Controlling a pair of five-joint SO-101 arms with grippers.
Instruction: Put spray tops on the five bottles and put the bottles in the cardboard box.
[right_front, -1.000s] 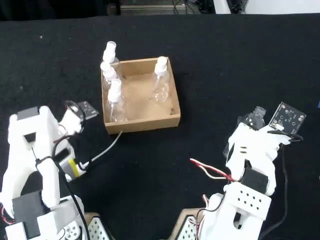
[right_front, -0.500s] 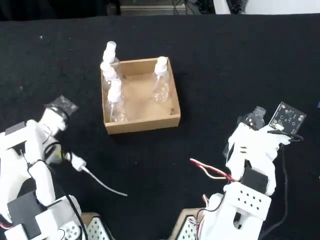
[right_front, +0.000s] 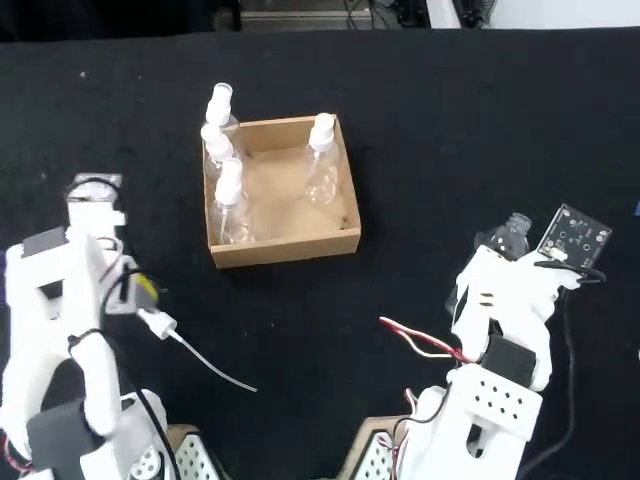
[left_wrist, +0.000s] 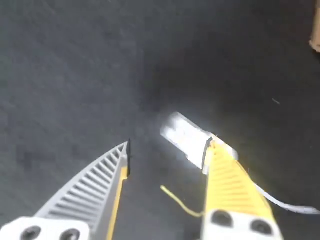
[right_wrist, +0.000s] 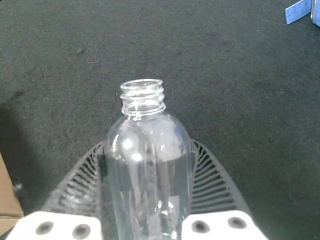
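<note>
Next, pick up the spray top (left_wrist: 185, 137) lying on the surface (right_front: 450, 120) against the yellow finger of the left gripper (left_wrist: 167, 147), partly open and holding nothing. Centre the opening over the white head, not over the thin tube (right_front: 215, 372) trailing away from it. Close squarely, so as not to flick the head aside. Lift high enough to bring the tube off the surface before carrying across.

Aim for the bottle (right_wrist: 147, 190), well apart at the right side of the surface, gripped by its body in the right gripper (right_wrist: 147, 150), closed snugly round it, with the neck bare and free. Thread the tube into the neck first, then press the head down straight. Probably best to hold the right gripper firm throughout, to stop the bottle from tipping under the push. Only then move it to the box (right_front: 285, 248).

By count:
- Five bottles: four capped bottles (right_front: 230, 200) at the box, three along its left wall and one by the far right corner, plus the bare one. Cannot tell whether the farthest of the three stands inside or just behind the wall.
- Five spray tops: four fitted, one loose.
- One box.
- Two grippers.
</note>
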